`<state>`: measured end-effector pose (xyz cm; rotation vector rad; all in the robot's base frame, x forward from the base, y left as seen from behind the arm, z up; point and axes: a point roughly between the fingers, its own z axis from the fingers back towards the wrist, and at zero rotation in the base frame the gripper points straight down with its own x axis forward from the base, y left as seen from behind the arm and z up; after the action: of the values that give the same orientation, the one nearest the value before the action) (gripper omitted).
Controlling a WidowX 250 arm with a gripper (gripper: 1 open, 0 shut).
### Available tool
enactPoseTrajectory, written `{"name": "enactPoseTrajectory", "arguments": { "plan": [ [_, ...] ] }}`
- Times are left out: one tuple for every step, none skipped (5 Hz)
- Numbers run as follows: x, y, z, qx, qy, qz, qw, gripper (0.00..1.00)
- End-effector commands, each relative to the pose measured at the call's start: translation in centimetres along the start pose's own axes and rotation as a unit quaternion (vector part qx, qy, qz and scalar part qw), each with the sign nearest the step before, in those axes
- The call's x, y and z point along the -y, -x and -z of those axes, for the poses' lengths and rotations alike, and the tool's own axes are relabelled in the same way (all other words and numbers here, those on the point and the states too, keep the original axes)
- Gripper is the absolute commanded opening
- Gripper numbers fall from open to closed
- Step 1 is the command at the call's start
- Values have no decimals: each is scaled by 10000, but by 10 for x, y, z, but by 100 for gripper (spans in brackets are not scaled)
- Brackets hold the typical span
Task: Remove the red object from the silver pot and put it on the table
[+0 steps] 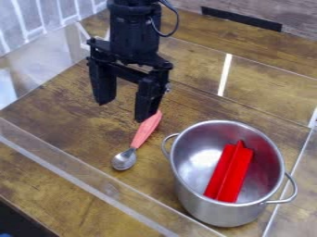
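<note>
The pot's rim (183, 157) walls in the red block (229, 172), its top open

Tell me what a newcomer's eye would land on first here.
Probably the bright red block lying inside the shiny silver pot, at the lower right of the view. Next, the black robot arm reaching down from the top, its pincer open above the wooden table.
</note>
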<state>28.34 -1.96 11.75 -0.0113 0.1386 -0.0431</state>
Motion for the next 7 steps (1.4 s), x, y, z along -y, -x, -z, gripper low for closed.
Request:
{"name": "enactPoseTrajectory", "arguments": {
  "plan": [
    [20, -9, 1, 66, 13, 72, 10000, 100],
    [60, -24, 6, 240, 2, 196, 9995, 100],
    [105, -24, 19, 414, -25, 123, 9991, 100],
    [127, -23, 33, 567, -40, 118, 9983, 100],
    [126, -36, 41, 702, -68, 422, 9966, 100],
    [123, -48, 51, 732, -76, 652, 9952, 100],
    [114, -55, 52, 765, -62, 496, 9958, 100]
  ]
}}
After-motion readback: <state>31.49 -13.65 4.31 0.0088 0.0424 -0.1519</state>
